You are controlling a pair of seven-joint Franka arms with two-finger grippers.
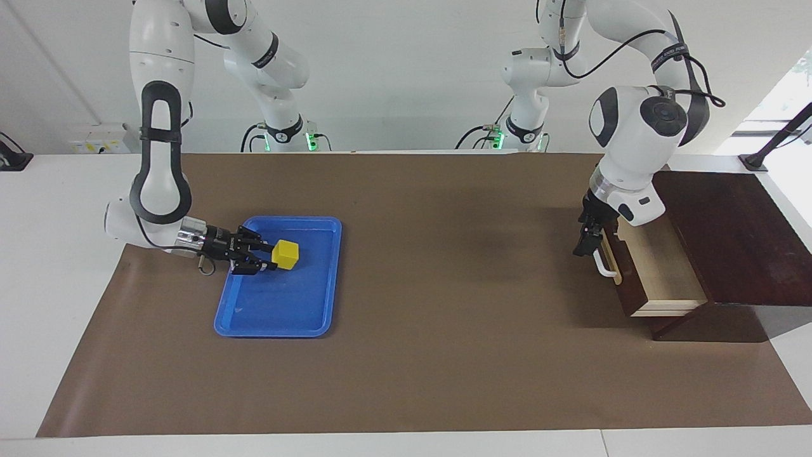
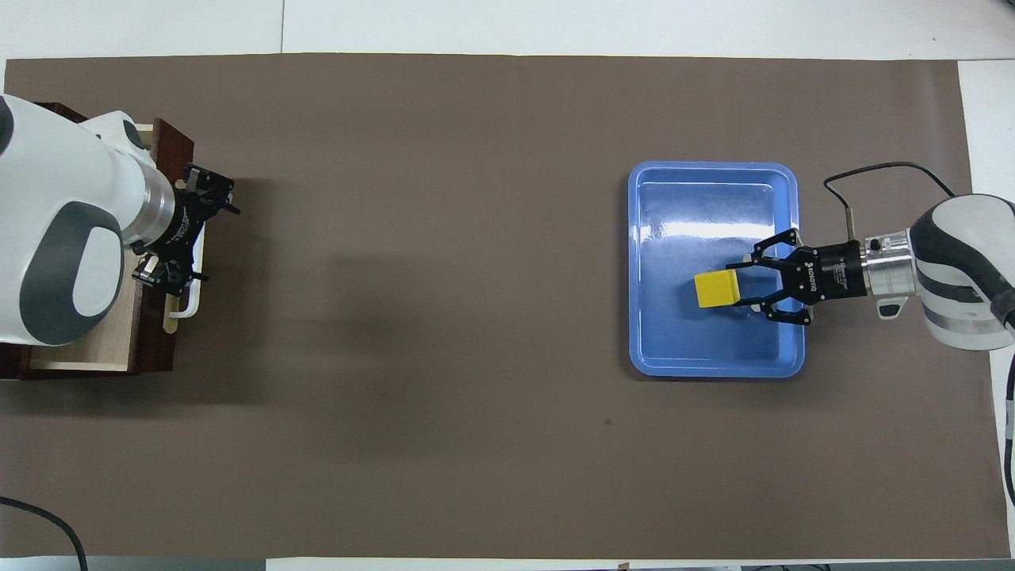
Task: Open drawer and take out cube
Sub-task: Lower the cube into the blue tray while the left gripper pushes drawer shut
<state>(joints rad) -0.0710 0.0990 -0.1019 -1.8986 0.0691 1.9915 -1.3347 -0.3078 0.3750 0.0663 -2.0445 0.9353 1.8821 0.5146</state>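
Now, facing view first. We see the drawer (image 1: 660,266) pulled out of its dark wooden box (image 1: 729,235) at the left arm's end of the table, pale inside showing, nothing visible in it. The left gripper (image 1: 583,244) hangs pointing down right at the drawer's front, by the white handle (image 1: 607,270); its fingers stand spread, nothing between them, and we can't tell if it touches the handle. At the right arm's end, the blue tray (image 1: 279,317) lies on the brown mat (image 1: 444,285). The right gripper (image 1: 269,257) comes in slanting down, low over the tray's edge, its fingertips clamped on the cube (image 1: 286,254). The yellow cube sits low in the tray, toward the robots' end of it; whether it rests on the tray floor or hangs just above it, we can't tell.

Overhead view next. The left gripper (image 2: 184,230) covers the upper part of the handle (image 2: 190,305), w/ the left arm's white body hiding most of the drawer (image 2: 87,349); jaws wide, empty. The cube (image 2: 716,289) shows approx. mid-tray, closer to the tray (image 2: 658,349) side where the right arm enters. The right gripper (image 2: 739,287) grips the cube from that side, links splayed, tips pressed against the yellow block.
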